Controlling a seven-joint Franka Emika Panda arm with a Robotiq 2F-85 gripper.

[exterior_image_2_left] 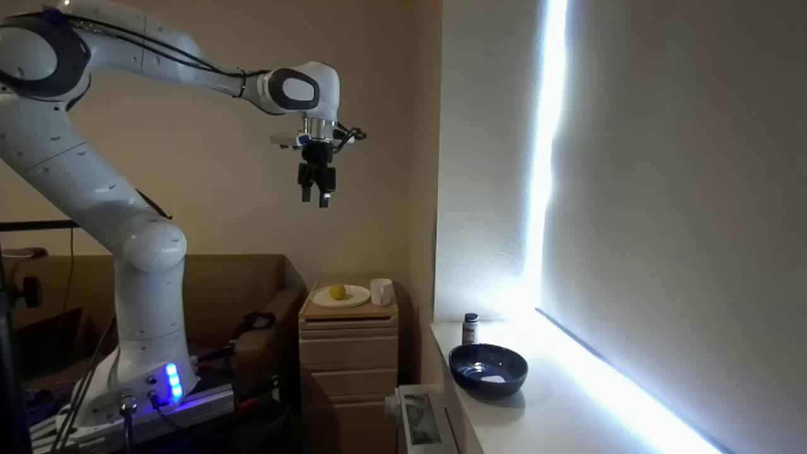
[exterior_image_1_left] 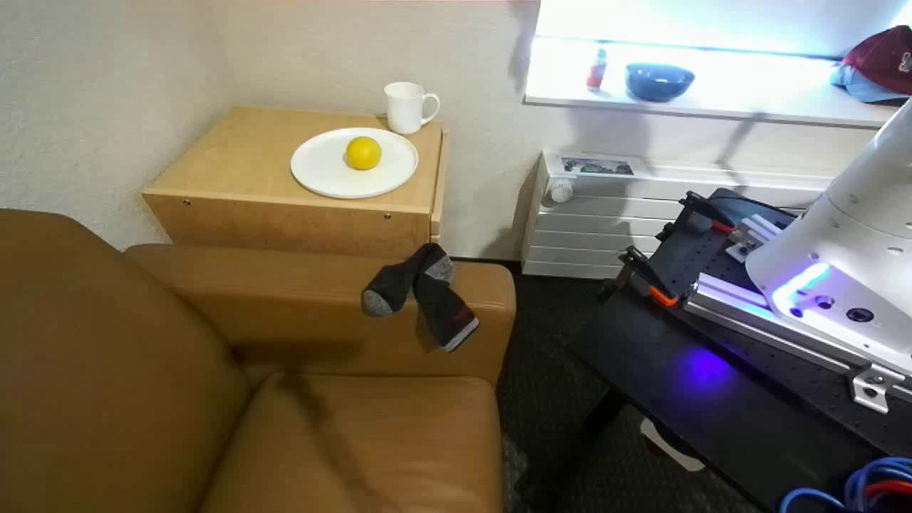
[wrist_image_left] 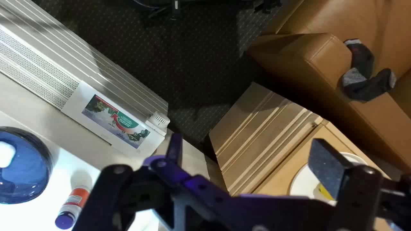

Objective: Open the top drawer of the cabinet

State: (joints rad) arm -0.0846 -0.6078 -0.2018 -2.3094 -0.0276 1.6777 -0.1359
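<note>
The cabinet (exterior_image_1_left: 242, 157) is low, light tan wood, beside the sofa arm; its stacked drawer fronts (exterior_image_2_left: 348, 384) face the camera in an exterior view. The top drawer (exterior_image_2_left: 348, 325) is the shallow strip just under the cabinet top and looks shut. In the wrist view the top drawer (wrist_image_left: 282, 154) runs diagonally along a dark gap at the top's edge. My gripper (exterior_image_2_left: 315, 198) points down, high above the cabinet and touching nothing. In the wrist view my gripper (wrist_image_left: 247, 139) has its fingers wide apart with nothing between them. The gripper is outside the remaining exterior view.
On the cabinet stand a white plate (exterior_image_1_left: 320, 169) with a yellow fruit (exterior_image_1_left: 363, 153) and a white mug (exterior_image_1_left: 404, 108). Dark socks (exterior_image_1_left: 445, 306) lie on the brown sofa arm (exterior_image_1_left: 285, 285). A white radiator (exterior_image_1_left: 591, 228) and sill with a dark bowl (exterior_image_2_left: 488, 381) flank the cabinet.
</note>
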